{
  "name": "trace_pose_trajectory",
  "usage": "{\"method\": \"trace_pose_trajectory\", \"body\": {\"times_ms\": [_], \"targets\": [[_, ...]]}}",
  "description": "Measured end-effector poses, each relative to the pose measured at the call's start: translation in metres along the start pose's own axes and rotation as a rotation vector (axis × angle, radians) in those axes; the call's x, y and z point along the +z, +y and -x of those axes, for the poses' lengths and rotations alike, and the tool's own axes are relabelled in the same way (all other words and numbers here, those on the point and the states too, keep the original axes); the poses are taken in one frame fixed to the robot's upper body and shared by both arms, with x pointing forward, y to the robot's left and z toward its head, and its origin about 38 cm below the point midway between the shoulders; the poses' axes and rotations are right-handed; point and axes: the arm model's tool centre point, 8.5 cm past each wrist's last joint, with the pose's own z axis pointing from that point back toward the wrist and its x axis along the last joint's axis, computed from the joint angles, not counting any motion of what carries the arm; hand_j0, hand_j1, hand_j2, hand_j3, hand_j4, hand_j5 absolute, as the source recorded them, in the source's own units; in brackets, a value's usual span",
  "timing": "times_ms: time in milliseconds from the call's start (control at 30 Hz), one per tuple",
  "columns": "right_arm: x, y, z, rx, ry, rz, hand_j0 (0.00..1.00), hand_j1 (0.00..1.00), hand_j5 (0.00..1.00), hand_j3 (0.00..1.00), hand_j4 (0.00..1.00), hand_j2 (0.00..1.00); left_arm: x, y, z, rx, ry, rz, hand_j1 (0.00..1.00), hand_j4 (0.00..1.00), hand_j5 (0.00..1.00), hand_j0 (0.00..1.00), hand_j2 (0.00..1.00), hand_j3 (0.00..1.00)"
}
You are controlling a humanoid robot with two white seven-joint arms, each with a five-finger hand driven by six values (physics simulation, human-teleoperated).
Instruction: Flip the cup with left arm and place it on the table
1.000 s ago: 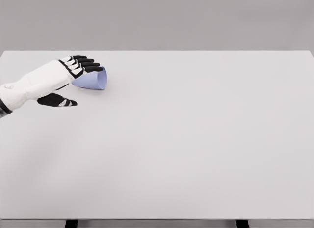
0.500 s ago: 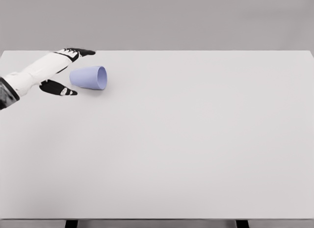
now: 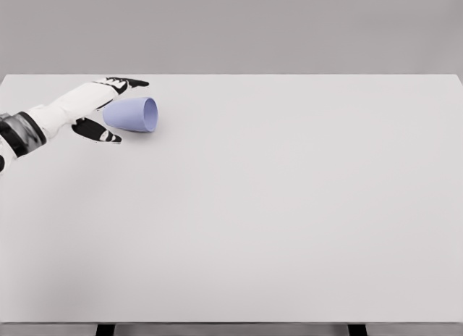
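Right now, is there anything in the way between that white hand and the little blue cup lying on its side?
Nothing visible is. The left hand sits right at the closed end of the cup, fingers above it and thumb below, with only bare table around them.

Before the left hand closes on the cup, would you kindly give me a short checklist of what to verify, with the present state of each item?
1. Lavender plastic cup lies on its side, mouth toward the picture's right: ok, ready for flipping.
2. Left hand is beside the cup's closed end, fingers behind it and thumb in front: ok.
3. Hand open, nothing grasped: ok.
4. Fingers touching the cup: cannot tell from this view.
5. White table has bare surface right of the cup for setting it down: ok.
6. Right arm: not in view, cannot tell.
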Motion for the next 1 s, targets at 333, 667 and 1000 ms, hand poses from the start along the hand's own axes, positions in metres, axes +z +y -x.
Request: {"method": "trace_pose_trajectory", "body": {"times_ms": [333, 667, 1000], "targets": [[0.000, 0.000, 0.000, 0.000, 0.000, 0.000, 1.00, 1.00, 1.00, 1.00, 1.00, 1.00, -0.017, -0.007, 0.010, 0.029, 0.031, -0.002, 1.00, 1.00, 1.00, 1.00, 1.00, 1.00], [0.000, 0.000, 0.000, 0.000, 0.000, 0.000, 1.00, 1.00, 1.00, 1.00, 1.00, 1.00, -0.039, -0.014, 0.022, 0.056, 0.072, 0.004, 1.00, 1.00, 1.00, 1.00, 1.00, 1.00], [0.000, 0.000, 0.000, 0.000, 0.000, 0.000, 1.00, 1.00, 1.00, 1.00, 1.00, 1.00, -0.050, -0.022, 0.032, 0.082, 0.111, 0.010, 1.00, 1.00, 1.00, 1.00, 1.00, 1.00]]}}
